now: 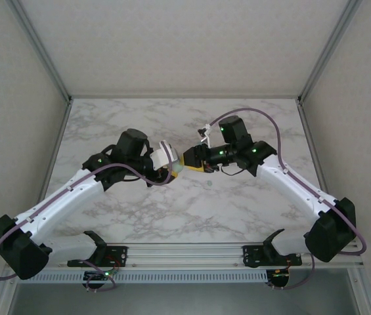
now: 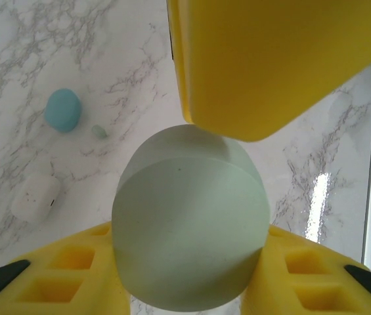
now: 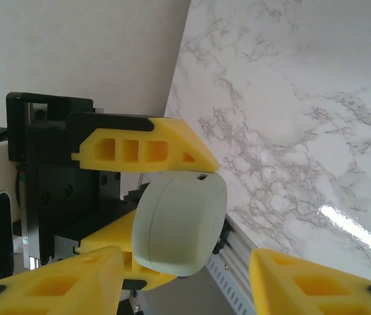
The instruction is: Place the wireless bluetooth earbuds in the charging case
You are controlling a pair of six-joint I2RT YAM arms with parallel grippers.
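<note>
Clenched on the pale green charging case (image 2: pixel 188 223) with the left gripper (image 1: pixel 174 165), one yellow finger pressed on either side. Partly open at the right gripper (image 3: pixel 188 289), nothing pinched, with the case just ahead of that gap. Past the left jaws, down on the marble table (image 2: pixel 41 39): a tiny teal earbud (image 2: pixel 98 131) just beside a teal oval case (image 2: pixel 62 109), a whitish case (image 2: pixel 35 195) near.

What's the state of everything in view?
Pale green oval charging case: closed, held aloft by left tool
Left tool: shut on it
Right tool: open
Teal-blue oval case: closed, on marble table
Whitish speckled case: lying on table
Tiny pale teal earbud: loose on table
</note>
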